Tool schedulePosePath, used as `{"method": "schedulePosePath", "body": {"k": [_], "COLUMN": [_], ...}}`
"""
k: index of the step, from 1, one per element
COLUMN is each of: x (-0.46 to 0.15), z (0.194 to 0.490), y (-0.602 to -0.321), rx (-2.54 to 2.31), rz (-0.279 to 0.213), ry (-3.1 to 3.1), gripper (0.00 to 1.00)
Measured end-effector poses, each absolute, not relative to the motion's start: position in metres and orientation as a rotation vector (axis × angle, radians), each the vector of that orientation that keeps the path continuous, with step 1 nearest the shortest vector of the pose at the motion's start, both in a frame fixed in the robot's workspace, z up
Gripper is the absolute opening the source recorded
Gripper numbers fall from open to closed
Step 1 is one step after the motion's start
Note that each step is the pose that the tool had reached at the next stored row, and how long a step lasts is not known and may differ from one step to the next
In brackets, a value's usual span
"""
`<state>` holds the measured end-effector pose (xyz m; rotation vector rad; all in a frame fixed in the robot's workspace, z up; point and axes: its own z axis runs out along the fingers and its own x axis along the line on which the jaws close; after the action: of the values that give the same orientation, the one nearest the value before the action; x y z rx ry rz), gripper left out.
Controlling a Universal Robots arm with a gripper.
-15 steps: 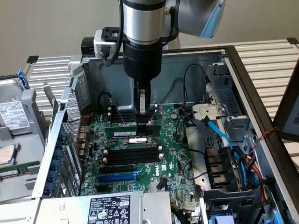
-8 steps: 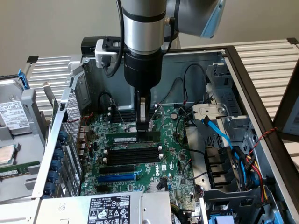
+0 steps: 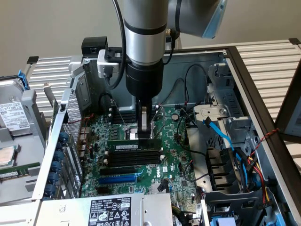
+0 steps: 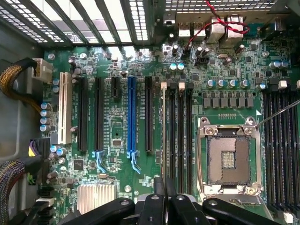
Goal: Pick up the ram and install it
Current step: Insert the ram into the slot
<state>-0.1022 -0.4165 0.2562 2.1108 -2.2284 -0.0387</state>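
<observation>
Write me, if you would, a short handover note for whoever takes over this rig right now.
Gripper: closed on the ram, at its upper edge near the end on the exterior view's right.
Ram: upright on its long edge, lined up with the black memory slots on the motherboard. I cannot tell which slot it is at.
Done: ram picked up and brought to the slots.
Left: it is not yet released. The views do not show whether it is fully seated and latched.
</observation>
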Motion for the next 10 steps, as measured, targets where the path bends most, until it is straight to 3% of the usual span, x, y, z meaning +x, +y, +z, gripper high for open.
{"method": "schedulePosePath", "body": {"k": [10], "x": [-0.102], "z": [0.244], "y": [-0.417], "rx": [2.096], "rz": [-0.046], "ry": [-2.250], "gripper": [0.12]}}
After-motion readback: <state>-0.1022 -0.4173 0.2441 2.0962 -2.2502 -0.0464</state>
